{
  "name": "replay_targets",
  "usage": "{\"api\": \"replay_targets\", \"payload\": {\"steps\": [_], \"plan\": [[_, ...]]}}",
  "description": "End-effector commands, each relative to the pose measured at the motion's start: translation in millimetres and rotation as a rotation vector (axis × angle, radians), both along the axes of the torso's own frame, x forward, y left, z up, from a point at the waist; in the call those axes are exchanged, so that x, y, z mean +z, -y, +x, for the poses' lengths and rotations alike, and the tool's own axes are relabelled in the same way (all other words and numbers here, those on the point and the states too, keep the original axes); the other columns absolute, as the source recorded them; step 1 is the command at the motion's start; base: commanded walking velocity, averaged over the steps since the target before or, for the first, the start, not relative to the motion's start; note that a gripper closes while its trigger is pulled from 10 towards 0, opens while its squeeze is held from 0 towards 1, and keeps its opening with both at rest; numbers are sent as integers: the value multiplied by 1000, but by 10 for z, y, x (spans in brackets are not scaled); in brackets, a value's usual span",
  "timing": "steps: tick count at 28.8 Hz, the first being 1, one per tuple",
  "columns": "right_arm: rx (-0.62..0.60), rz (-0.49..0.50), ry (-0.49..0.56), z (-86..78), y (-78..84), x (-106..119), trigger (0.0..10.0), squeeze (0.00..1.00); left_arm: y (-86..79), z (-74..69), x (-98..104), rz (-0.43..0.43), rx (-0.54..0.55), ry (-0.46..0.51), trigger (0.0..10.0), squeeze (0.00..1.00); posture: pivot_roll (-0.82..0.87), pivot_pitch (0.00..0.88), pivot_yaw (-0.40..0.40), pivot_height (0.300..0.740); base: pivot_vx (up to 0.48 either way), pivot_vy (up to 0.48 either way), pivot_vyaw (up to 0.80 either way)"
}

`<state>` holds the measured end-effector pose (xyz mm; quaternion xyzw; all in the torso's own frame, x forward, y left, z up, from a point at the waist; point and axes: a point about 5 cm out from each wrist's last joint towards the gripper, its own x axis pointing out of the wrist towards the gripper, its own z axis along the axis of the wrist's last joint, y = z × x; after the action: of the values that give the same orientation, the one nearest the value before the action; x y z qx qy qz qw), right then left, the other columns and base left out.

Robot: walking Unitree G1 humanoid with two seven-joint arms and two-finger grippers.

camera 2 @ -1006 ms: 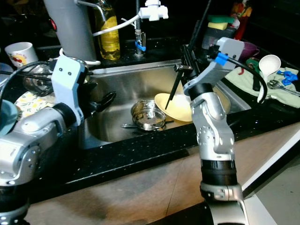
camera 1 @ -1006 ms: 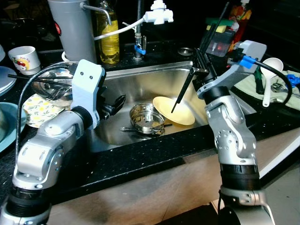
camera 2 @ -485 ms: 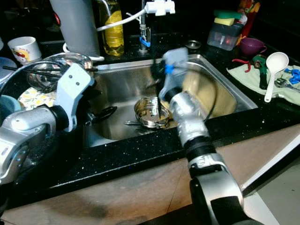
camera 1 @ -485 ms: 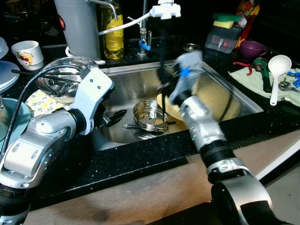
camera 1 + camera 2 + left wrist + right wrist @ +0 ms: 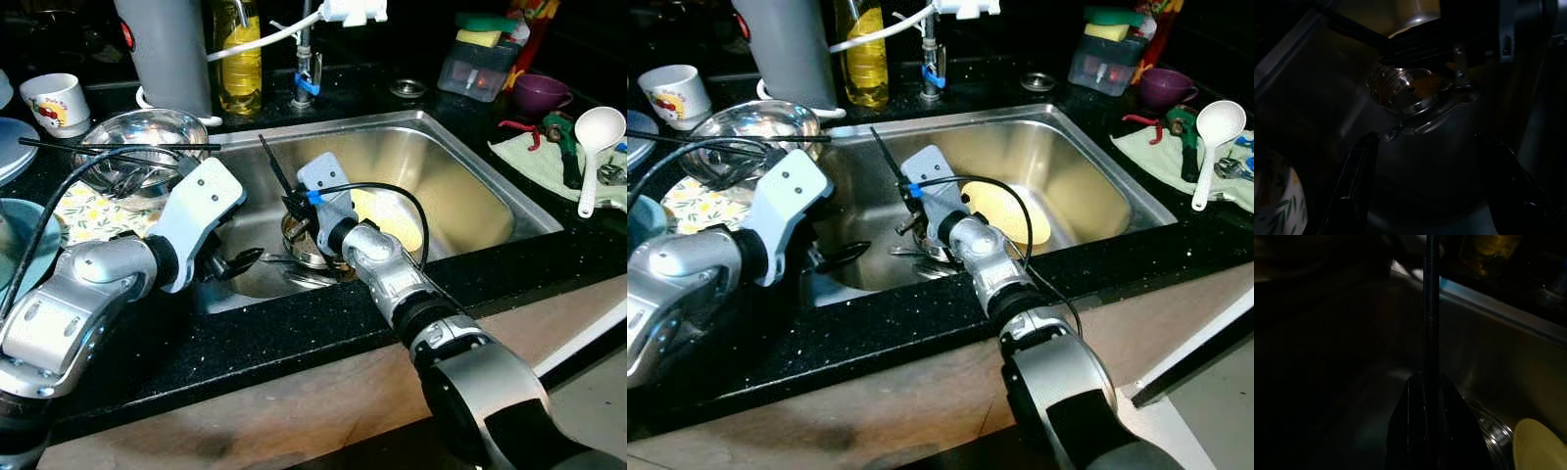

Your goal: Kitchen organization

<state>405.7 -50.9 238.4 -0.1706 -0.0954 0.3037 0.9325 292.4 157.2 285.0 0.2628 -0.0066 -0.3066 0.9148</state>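
Right claw [image 5: 294, 204] pinching black chopstick [image 5: 272, 166]

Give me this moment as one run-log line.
stage: sink clearing | right gripper: shut on black chopstick, above steel pot | left gripper: open, inside sink | yellow plate: in sink
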Motion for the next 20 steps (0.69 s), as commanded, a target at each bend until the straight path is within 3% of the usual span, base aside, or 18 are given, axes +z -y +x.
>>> {"api": "replay_targets", "payload": {"steps": [1, 14, 15, 16, 19, 20], "plan": [[-22, -63, -40, 9, 21, -109, 10000, 0, -12, -21, -46, 39, 2, -13, 10000, 0, 27, 207, -35, 740, 0, 0, 0], [-67, -144, -101, 43, 149, -208, 10000, 12, -2, -10, -56, 52, -3, -20, 10000, 0, 22, 203, -25, 740, 0, 0, 0], [-70, -143, -107, 47, 158, -205, 10000, 635, 0, -7, -57, 53, -2, -19, 10000, 0, 21, 203, -25, 740, 0, 0, 0], [-77, -139, -109, 52, 167, -201, 10000, 1000, 1, -6, -57, 54, -2, -19, 10000, 0, 22, 202, -25, 740, 0, 0, 0], [-100, -139, -101, 65, 191, -180, 10000, 1000, 0, -4, -50, 51, 0, -16, 10000, 0, 22, 198, -26, 740, 0, 0, 0], [-105, -137, -98, 68, 197, -168, 10000, 722, -2, -4, -46, 49, 2, -15, 10000, 0, 22, 198, -26, 740, 0, 0, 0]]}}
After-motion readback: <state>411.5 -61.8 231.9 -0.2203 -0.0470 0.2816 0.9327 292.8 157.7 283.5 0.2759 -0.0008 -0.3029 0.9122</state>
